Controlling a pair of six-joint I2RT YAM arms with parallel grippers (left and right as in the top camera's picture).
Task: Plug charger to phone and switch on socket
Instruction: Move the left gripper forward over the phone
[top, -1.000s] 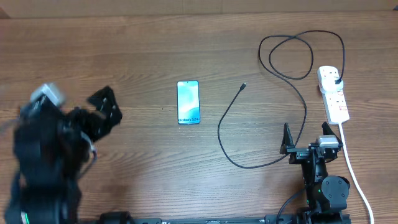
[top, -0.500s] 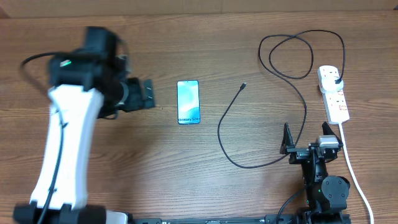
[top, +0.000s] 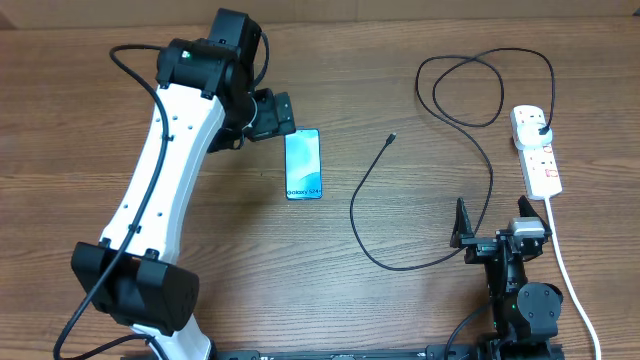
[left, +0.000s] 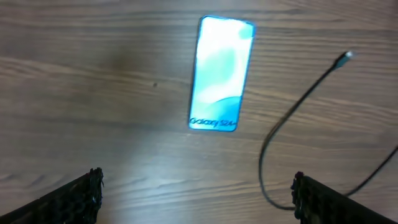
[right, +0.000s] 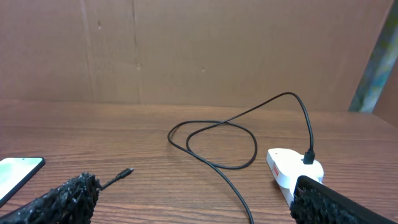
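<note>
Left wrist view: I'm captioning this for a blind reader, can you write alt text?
A phone with a lit blue screen lies flat on a wooden table, ahead of the open left gripper. The charger's loose connector tip lies apart, toward the picture's right.

A: Non-task stuff?
B: Wooden table (top: 300, 285), brown, grain running left-right, fills almost the whole overhead frame.
A: Anything else?
B: Right wrist view: plain brown board wall (right: 217, 43) behind the table, vertical seams toward the left. Blurry greenish strip (right: 378, 62) at the right edge, can't tell what.
</note>
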